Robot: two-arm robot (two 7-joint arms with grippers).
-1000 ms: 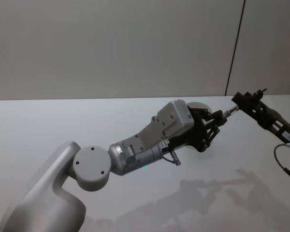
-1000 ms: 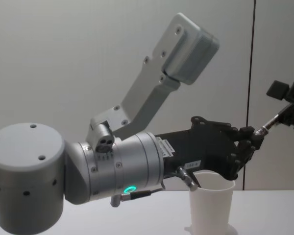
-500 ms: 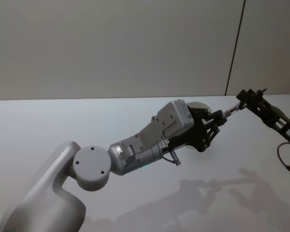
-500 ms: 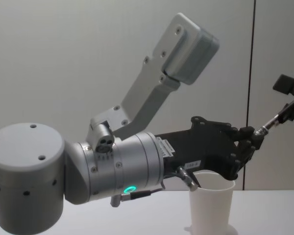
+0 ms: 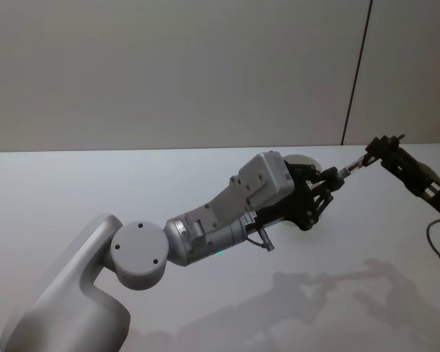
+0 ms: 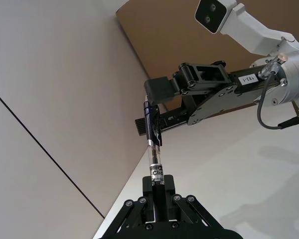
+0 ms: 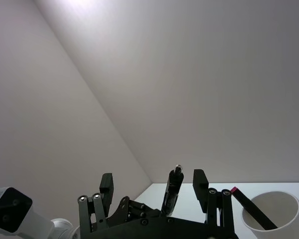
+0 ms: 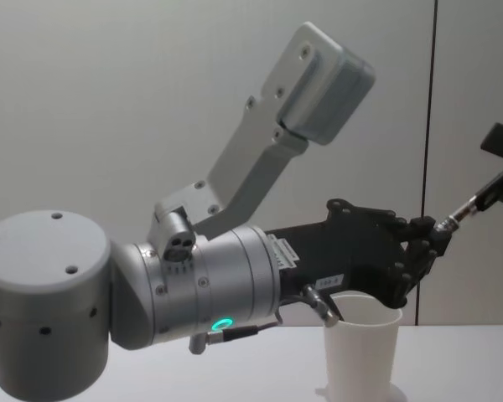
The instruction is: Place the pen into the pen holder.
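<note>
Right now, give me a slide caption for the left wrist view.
Left gripper clamps one end of the pen; open right gripper surrounds the other.

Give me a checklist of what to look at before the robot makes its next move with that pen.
1. Left gripper shut on the pen: ok.
2. Right gripper open: ok.
3. Right gripper clear of the pen: not ok, the pen's end sits between its fingers.
4. Paper cup upright: ok.
5. Pen aimed down into the cup: not ok, it slants up and away.
6. Room in the cup: ok, one dark pink-tipped stick inside.
</note>
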